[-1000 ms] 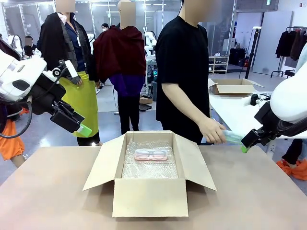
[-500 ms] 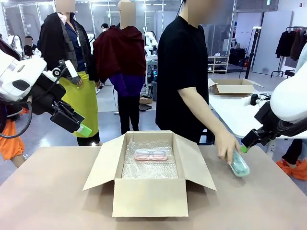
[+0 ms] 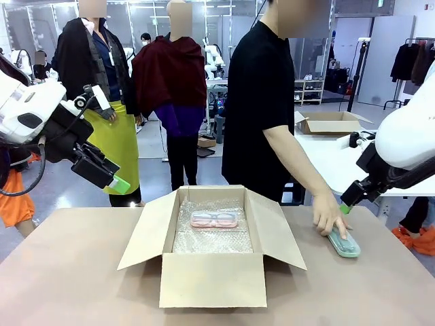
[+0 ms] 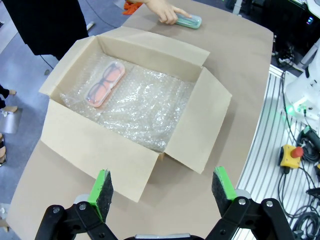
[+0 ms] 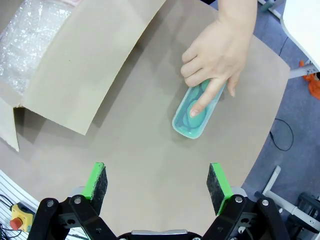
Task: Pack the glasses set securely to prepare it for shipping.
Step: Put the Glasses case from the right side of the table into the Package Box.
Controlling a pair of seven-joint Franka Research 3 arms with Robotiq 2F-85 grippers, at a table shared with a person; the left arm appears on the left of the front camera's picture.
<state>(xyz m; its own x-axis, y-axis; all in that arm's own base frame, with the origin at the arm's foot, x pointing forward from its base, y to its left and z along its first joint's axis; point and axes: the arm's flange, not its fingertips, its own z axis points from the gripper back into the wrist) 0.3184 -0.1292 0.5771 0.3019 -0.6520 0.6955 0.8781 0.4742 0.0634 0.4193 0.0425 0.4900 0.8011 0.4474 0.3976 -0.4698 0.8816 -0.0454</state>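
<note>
Front view: cardboard box sits open on the middle of the table, flaps out, floor lined with bubble wrap. Pink case lies flat on the wrap toward the far wall. Teal case lies on the table outside the box, off its right side, with the person's hand resting on its far end. Left gripper hangs over the table's left edge, well apart from the box. Right gripper hovers just beside the person's hand. I cannot judge finger spread from this angle.

Left wrist view: I look down into the box. Jaws stand wide apart with nothing between them. Pink case lies on the wrap near one wall. Teal case lies beyond the box, hand on it.

Right wrist view: jaws wide and empty above bare table. Teal case lies flat ahead of them, near a box flap. The person's index finger rests along its lid.
</note>
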